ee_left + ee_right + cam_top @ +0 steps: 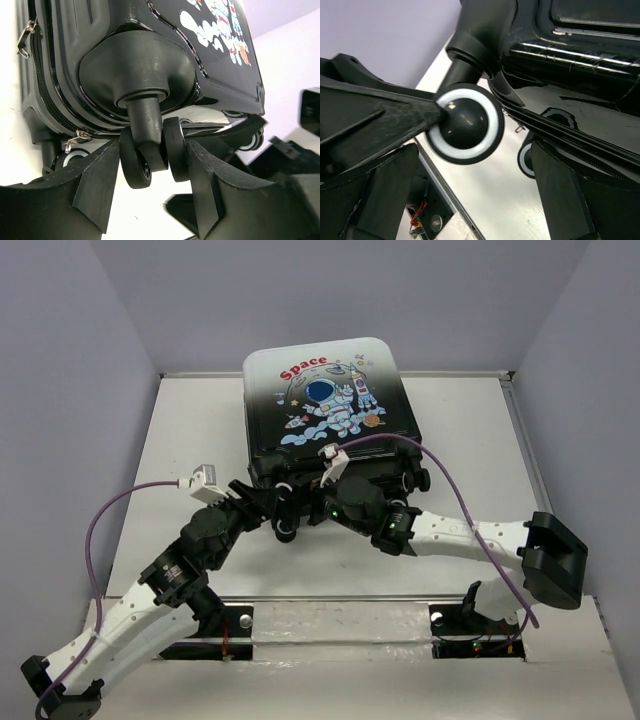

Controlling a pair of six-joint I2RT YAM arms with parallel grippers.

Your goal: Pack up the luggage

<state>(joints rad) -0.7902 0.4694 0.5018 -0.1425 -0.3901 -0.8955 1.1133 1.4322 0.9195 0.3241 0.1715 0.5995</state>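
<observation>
The luggage (325, 390) lies shut and flat on the white table (200, 430), astronaut side up, wheels toward me. My left gripper (280, 508) is at its near left corner. In the left wrist view the gripper (154, 150) has its fingers (97, 185) on both sides of a black twin wheel (135, 165) under the shell (125, 50). My right gripper (325, 502) is just right of it. In the right wrist view the gripper (472, 165) is open, below the white-ringed wheel (465, 122) and the glossy shell (570, 60), touching nothing.
Grey walls close in the table on the left, back and right. Purple cables (110, 510) loop over both arms. A metal strip (340, 620) with the arm bases runs along the near edge. The zipper pulls (75, 142) hang at the suitcase's edge.
</observation>
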